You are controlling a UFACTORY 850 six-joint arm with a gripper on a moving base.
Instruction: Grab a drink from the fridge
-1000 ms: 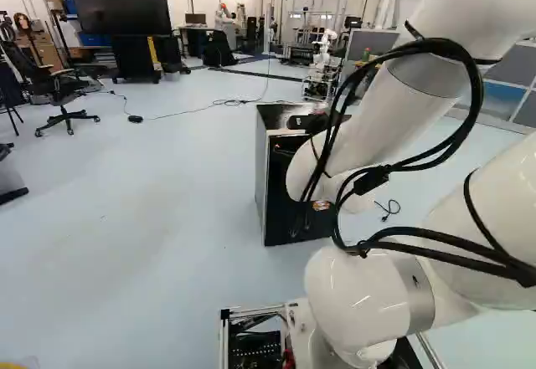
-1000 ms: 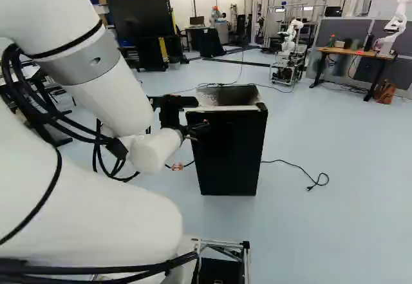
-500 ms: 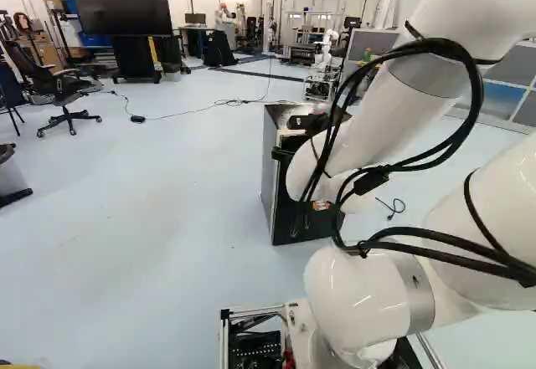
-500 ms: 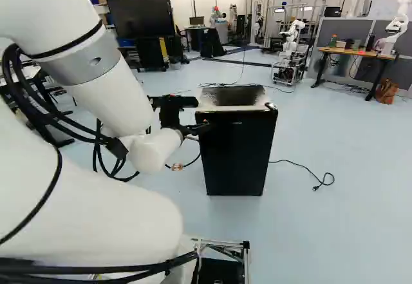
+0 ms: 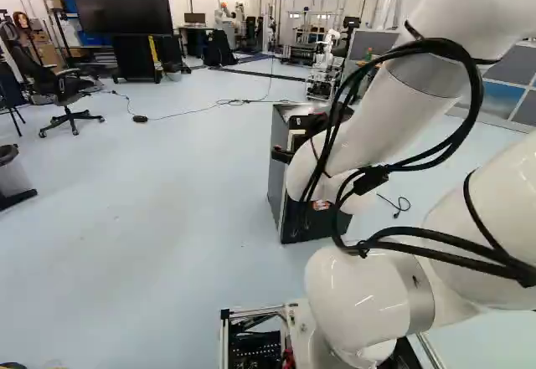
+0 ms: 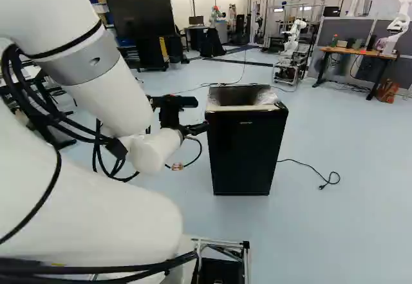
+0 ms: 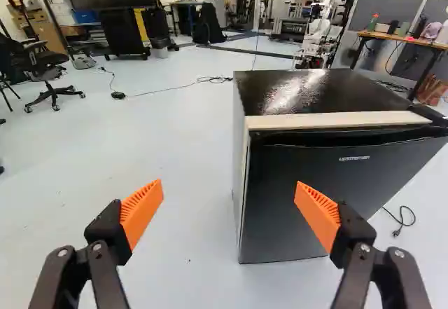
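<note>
- So the big white arm with black cables looped along it (image 6: 109, 81) comes down from the upper left of the right base view, bending at the wrist so the end aims forward at the fridge.
- In the left base view that same arm leans in from the right, its forward section slanting down over part of the fridge.
- The black two-finger pincer (image 6: 198, 128) is released: orange ribbed pads (image 7: 142, 211) wide apart and angled toward each other.
- The fridge is a boxy black mini one with a glossy top and a pale strip along its top front edge (image 7: 350, 176). It's upright on the pale blue-grey floor (image 6: 360, 232), ahead of the pincer and off to one side.
- Black cord with a plug (image 6: 331, 179) lies beside it, fyi.
</note>
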